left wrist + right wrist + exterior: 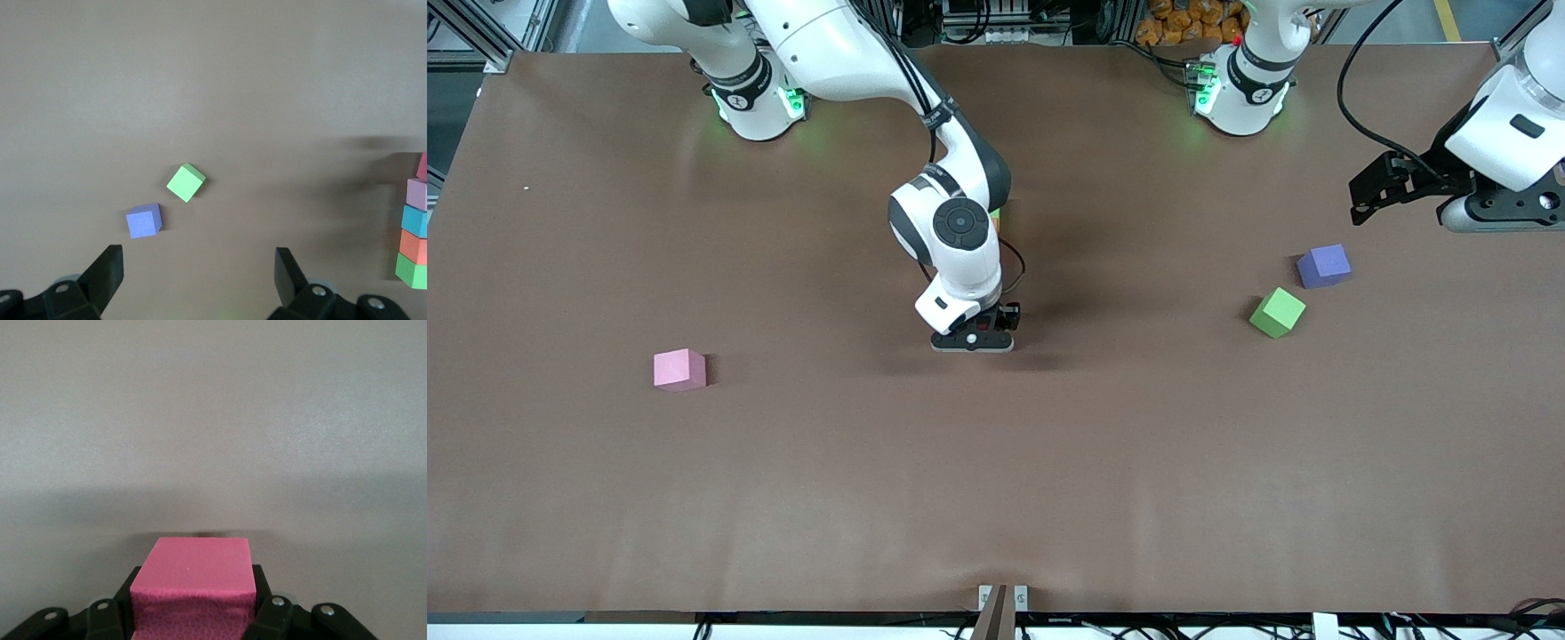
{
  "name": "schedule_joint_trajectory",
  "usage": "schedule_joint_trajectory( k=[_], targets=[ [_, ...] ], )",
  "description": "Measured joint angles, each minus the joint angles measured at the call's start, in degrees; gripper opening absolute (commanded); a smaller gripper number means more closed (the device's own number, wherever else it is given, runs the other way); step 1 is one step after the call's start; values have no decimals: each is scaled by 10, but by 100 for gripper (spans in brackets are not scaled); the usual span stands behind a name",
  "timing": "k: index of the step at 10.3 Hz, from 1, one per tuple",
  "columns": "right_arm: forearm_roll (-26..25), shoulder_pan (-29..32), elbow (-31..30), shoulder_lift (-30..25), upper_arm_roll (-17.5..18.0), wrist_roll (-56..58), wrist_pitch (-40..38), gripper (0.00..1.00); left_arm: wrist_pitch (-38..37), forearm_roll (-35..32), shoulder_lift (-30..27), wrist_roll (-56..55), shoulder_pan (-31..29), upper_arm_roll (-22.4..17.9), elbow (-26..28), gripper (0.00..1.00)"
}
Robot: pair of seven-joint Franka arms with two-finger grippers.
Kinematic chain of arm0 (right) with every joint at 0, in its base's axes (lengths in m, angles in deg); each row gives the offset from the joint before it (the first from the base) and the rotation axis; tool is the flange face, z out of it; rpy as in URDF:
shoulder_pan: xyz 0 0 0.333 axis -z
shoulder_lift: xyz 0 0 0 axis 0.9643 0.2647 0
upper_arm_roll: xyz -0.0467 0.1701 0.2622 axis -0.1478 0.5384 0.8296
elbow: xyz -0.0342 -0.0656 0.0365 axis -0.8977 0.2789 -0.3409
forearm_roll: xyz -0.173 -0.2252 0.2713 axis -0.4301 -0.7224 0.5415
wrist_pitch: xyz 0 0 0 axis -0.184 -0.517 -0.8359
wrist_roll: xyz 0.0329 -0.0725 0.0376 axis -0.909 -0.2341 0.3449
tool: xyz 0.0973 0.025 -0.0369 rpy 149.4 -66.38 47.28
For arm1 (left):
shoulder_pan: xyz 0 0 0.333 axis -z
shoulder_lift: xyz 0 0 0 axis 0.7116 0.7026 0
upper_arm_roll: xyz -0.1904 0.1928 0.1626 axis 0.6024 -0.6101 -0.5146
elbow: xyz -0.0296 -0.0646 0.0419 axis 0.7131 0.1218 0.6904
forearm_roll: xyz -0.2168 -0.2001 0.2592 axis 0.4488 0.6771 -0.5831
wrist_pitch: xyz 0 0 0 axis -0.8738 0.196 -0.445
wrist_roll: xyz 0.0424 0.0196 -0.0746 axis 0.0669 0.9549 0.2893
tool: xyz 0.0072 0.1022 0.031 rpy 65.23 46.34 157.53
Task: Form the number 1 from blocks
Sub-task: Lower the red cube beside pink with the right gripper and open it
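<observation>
A brown tabletop (783, 489) carries everything. The right tool (974, 342), low over its middle, is clamped on a deep pink block (193, 583). The left tool (200, 273) waits, jaws wide and empty, above the left arm's end. Near the green block (1277, 312): a purple block (1323, 266) just beside it, a pale pink block (679, 370) well apart.
</observation>
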Motion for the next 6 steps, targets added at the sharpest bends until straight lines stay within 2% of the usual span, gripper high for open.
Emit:
schedule_joint_trajectory(
  k=[1,2,3,4,6],
  targets=[
    [0,0,0,0,0,0,0,68,0,0,1,0,0,0,0,100],
    [0,-1,0,0,0,0,0,75,0,0,1,0,0,0,0,100],
    [0,-1,0,0,0,0,0,92,0,0,1,0,0,0,0,100],
    [0,-1,0,0,0,0,0,100,0,0,2,0,0,0,0,100],
    [0,-1,0,1,0,0,0,100,0,0,2,0,0,0,0,100]
  ],
)
